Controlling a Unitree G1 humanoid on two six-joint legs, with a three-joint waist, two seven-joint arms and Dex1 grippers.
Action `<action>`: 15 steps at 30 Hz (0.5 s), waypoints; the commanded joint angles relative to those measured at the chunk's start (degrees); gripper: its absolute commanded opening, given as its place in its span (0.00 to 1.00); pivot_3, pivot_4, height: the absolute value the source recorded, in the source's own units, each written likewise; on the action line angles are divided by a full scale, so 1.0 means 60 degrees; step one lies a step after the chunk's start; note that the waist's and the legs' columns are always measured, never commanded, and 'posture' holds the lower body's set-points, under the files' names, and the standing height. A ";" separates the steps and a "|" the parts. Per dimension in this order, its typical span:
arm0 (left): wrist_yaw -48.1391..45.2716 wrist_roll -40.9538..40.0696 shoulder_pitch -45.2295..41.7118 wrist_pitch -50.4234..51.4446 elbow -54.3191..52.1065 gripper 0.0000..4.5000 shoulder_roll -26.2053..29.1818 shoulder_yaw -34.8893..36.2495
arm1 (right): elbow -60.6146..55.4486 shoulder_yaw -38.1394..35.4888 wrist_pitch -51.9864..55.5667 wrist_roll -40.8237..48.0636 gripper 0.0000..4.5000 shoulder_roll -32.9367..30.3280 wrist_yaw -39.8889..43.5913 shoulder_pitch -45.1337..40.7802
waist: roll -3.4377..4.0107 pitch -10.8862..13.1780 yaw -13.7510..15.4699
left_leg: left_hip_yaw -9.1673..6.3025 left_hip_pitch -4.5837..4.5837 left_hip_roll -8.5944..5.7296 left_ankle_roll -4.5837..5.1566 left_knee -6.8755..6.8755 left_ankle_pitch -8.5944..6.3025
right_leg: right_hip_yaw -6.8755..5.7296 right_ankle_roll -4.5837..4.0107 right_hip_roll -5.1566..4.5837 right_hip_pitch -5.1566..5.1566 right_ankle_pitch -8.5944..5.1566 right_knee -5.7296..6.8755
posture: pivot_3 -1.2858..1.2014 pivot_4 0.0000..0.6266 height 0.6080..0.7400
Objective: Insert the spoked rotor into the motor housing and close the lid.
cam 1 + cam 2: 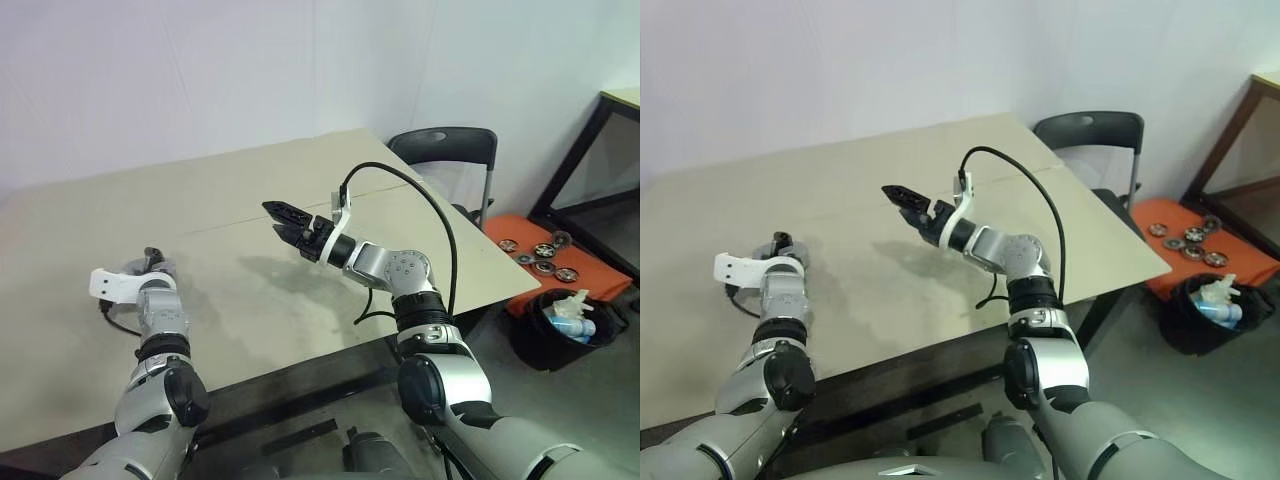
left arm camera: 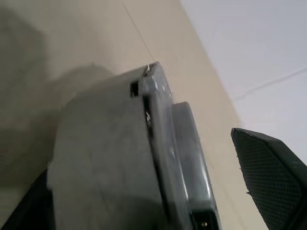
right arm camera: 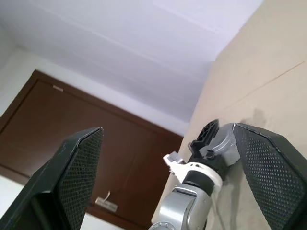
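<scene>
A grey round metal body (image 2: 120, 158) fills the left wrist view; a seam splits it into a wide part and a narrower cap, so it looks like the motor housing with the lid on it. It rests on the beige table (image 1: 300, 170) at the left. My left gripper (image 1: 152, 262) is open around it, and one black finger (image 2: 268, 177) stands clear of its side. The right wrist view shows the same grey body (image 3: 225, 143) at the left gripper's tip. My right gripper (image 1: 272, 218) hovers open above the table's middle, holding nothing. The spoked rotor is hidden.
A black chair (image 1: 445, 150) stands behind the table's far right corner. On the floor to the right lie an orange mat (image 1: 520, 235) with several round metal parts and a black bin (image 1: 570, 325). A dark-framed table (image 1: 600, 150) stands at the far right.
</scene>
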 commanded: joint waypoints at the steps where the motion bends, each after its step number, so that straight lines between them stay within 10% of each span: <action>1: 0.1152 0.0579 0.0794 -0.0744 0.0352 0.99 0.0474 0.0285 | -0.0104 0.0087 -0.0029 -0.0014 1.00 0.0219 0.0183 -0.0018 | 0.0000 0.0000 -0.0106 | -0.0004 -0.0002 0.0002 0.0002 -0.0001 -0.0004 | 0.0000 0.0000 0.0000 -0.0006 0.0000 0.0000 | 0.52 0.00 1.00; 15: 0.3345 0.3584 0.1202 -0.1501 -0.0754 0.99 0.0958 -0.1230 | -0.0130 0.0187 0.0010 -0.0276 1.00 0.0253 0.0406 0.0078 | -0.0024 0.0015 0.0811 | -0.0066 -0.0085 -0.0029 0.0005 0.0051 -0.0039 | -0.0028 0.0007 -0.0009 -0.0044 0.0003 -0.0024 | 0.52 0.00 1.00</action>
